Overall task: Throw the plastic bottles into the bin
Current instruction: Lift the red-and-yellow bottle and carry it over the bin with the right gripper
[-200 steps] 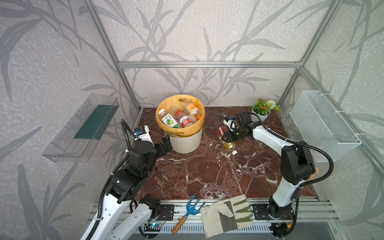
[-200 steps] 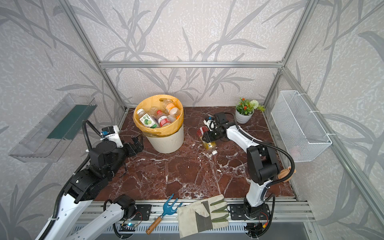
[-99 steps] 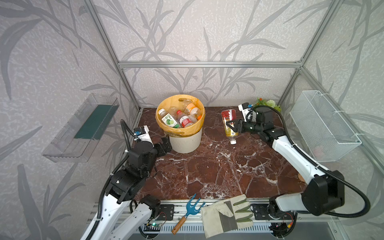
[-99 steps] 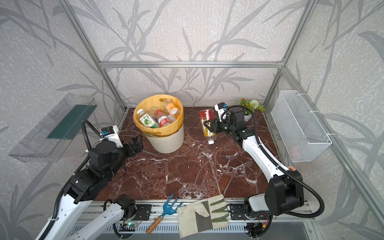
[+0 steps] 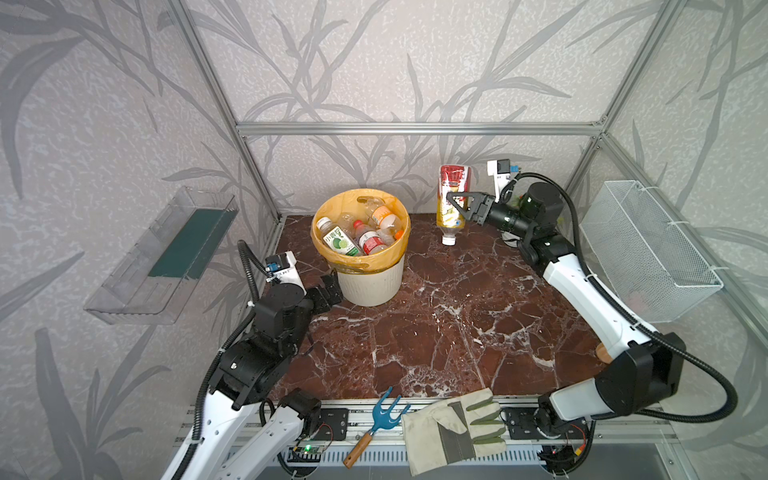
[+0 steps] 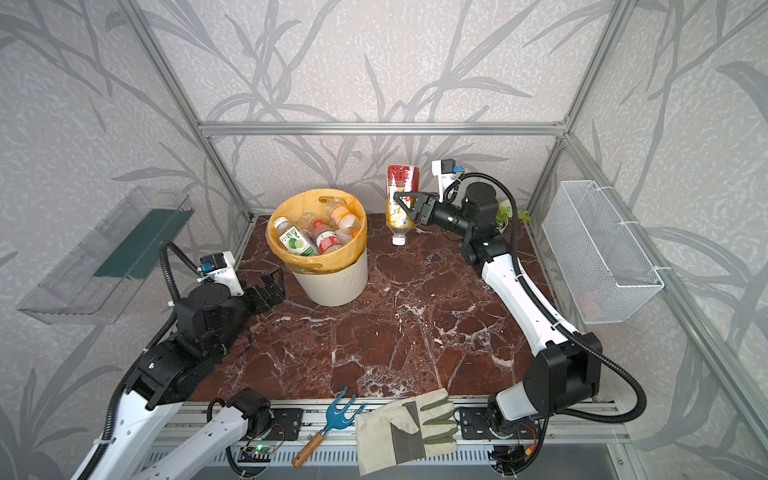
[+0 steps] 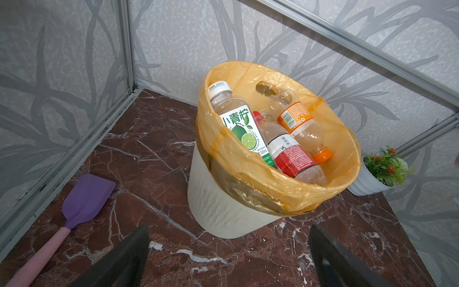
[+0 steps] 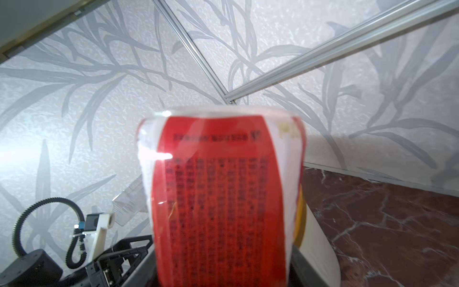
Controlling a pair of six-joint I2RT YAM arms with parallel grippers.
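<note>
- Right arm [image 5: 582, 291] reaches up and across, high over the worktop [image 5: 457, 332]; right fingers [image 5: 459, 202] clamp a red-labelled bottle [image 5: 454, 183], cap down, in the air beside the bin [image 5: 370, 286].
- Left arm [image 5: 266, 332] crouches low; left fingers [image 7: 129, 256] gape wide, empty, facing the bin.
- Other bottles [image 5: 374, 241] lie inside it.

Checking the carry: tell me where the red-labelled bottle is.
In both top views the red-labelled bottle hangs cap-down in mid-air in the right gripper, right of the bin.
</note>
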